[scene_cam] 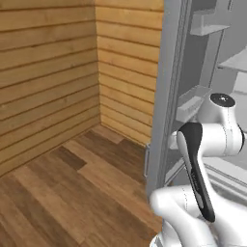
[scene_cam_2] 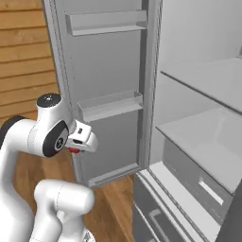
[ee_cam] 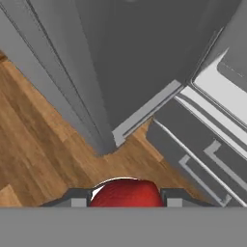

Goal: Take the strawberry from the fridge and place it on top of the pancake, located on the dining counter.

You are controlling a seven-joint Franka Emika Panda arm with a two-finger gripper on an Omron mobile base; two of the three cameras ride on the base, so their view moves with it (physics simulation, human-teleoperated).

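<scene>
Right now the strawberry [ee_cam: 125,193] sits between the two dark finger tips of the gripper [ee_cam: 125,197], a rounded red lump pressed in on both sides by the pads, so the jaws are closed on it. From the right base camera the same berry [scene_cam_2: 73,150] shows as a small red spot tucked under the white hand [scene_cam_2: 80,142], which hangs in front of the open fridge door [scene_cam_2: 106,94] (near its lower half, just below the middle door shelf).

Below the berry, in the hand camera, lies the wooden floor [ee_cam: 43,144], its brown planks running up to the bottom edge of the door [ee_cam: 144,111] and to the fridge's [scene_cam_2: 198,118] two bottom drawers [ee_cam: 202,159], each with a slim bar handle. The drawers are shut.

Further out, the fridge stands open on its left side: the door is swung wide and carries two pale shelves [scene_cam_2: 111,106], one high and one at mid height. Inside the cabinet the white inner shelves [scene_cam_2: 208,137] step back one above the other. The left base camera shows the door edge [scene_cam: 161,96] beside a wall of horizontal wooden boards [scene_cam: 58,72] that turns a corner behind it, with the arm [scene_cam: 198,169] folded in front, its dark joint cover facing the camera.
</scene>
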